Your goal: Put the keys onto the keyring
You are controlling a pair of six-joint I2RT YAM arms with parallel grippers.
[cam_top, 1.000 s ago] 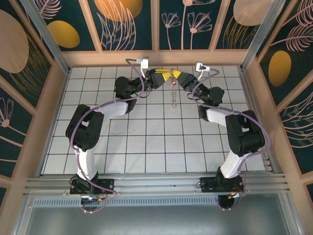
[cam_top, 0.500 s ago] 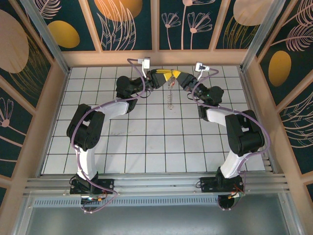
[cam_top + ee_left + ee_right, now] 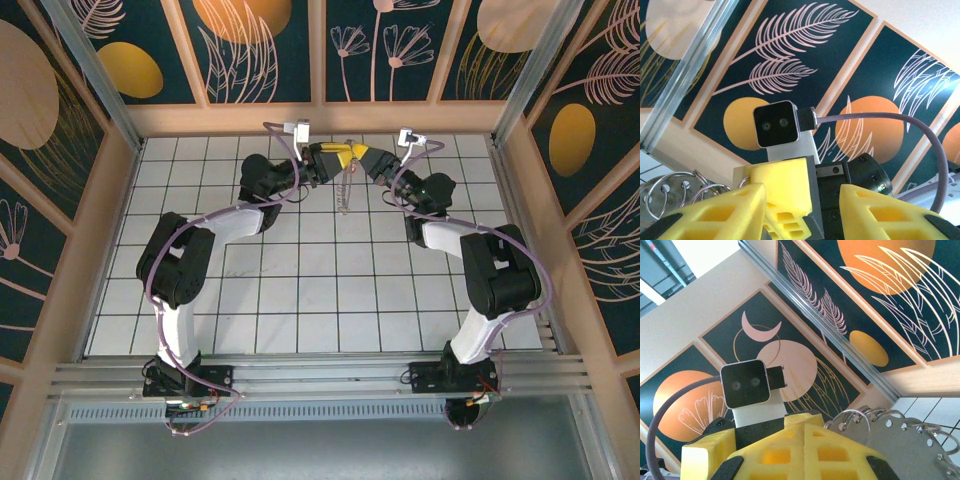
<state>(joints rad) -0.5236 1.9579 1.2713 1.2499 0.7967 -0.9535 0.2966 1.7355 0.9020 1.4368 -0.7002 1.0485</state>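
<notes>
While keyring (image 3: 345,192) hangs midair, tiled table (image 3: 300,290) below, patterned wall (image 3: 262,55) behind.

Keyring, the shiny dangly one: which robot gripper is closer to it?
Right. The right gripper looks shut on the keyring, which hangs just below it. The left gripper sits open right beside the rings.

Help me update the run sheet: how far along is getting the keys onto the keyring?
Done: the keyring is lifted, dangling between the two arms. In hand: the right gripper has its jaws shut on the ring end, and the left gripper faces it with jaws apart. Left: the key is too small to make out here, so threading it on looks unfinished.
</notes>
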